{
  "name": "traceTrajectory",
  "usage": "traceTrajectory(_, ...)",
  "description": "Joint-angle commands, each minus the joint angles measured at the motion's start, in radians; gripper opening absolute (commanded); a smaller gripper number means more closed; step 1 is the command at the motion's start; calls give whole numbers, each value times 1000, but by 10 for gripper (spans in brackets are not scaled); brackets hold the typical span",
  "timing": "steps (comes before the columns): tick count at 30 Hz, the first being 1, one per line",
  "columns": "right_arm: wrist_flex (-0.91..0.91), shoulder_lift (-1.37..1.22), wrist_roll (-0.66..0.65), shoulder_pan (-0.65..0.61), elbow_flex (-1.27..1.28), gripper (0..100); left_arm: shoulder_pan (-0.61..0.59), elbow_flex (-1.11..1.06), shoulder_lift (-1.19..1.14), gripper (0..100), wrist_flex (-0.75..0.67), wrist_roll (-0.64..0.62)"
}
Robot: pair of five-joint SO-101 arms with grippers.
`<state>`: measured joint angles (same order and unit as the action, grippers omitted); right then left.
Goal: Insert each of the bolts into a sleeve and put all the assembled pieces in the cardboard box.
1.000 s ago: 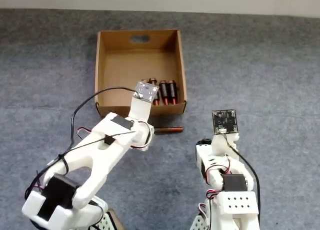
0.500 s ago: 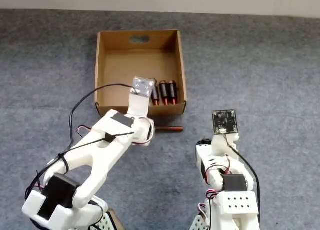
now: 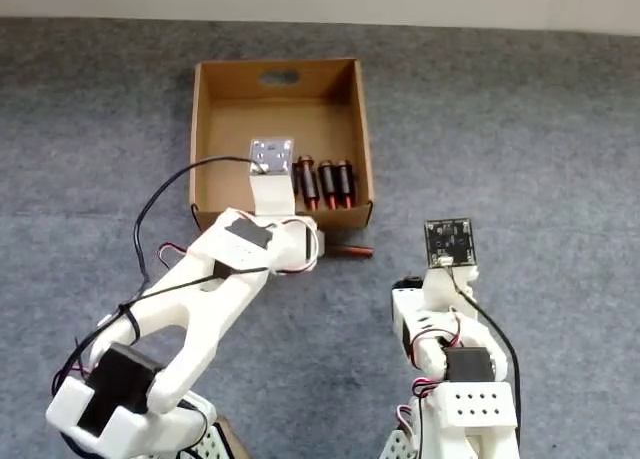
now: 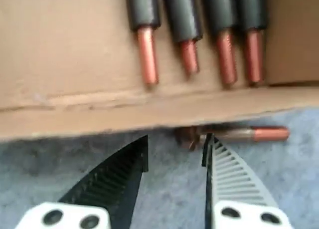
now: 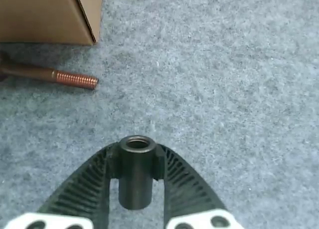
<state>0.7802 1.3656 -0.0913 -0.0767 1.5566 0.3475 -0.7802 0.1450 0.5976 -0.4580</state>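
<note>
Left gripper point(image 4: 175, 142): jaws apart, nothing between them, tips just outside the near wall of the cardboard box point(image 4: 149, 112). The white finger point(image 4: 227, 171) sits close to the head end of a loose bolt point(image 4: 239, 134), though contact cannot be confirmed. This copper-coloured bolt lies on the grey carpet point(image 4: 164, 189), parallel to the wall and just beside it. Past the wall, on the box floor: four assembled pieces point(image 4: 184, 29) side by side, black sleeves with copper bolt ends pointing toward the near wall. Right gripper point(image 5: 135, 154): clamped on a single black sleeve point(image 5: 135, 181), open bore facing away from the wrist, held above bare carpet. The loose bolt point(image 5: 55, 75) shows farther off, threaded end toward this side, near the box corner point(image 5: 75, 19). High view: left arm point(image 3: 200, 309) stretches forward with its wrist over the near edge of the box point(image 3: 200, 129); the assembled pieces point(image 3: 325, 182) sit in the box's near right corner; the loose bolt point(image 3: 352, 249) lies outside, along the front wall. Right arm point(image 3: 450, 369) stands well apart from the box, to its right and nearer the base.
</note>
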Motion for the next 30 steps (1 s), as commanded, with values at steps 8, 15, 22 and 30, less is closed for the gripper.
traceTrajectory(8,-2,13,-14,-8,-5,6,10,28,1,204,-94,5)
traceTrajectory(15,-2,13,-14,-8,-5,6,27,-33,1,204,-98,5)
traceTrajectory(22,-2,13,-14,-8,-5,6,28,-41,-4,203,-133,2)
traceTrajectory(30,-2,13,-14,-8,-5,6,62,-10,-101,203,-130,2)
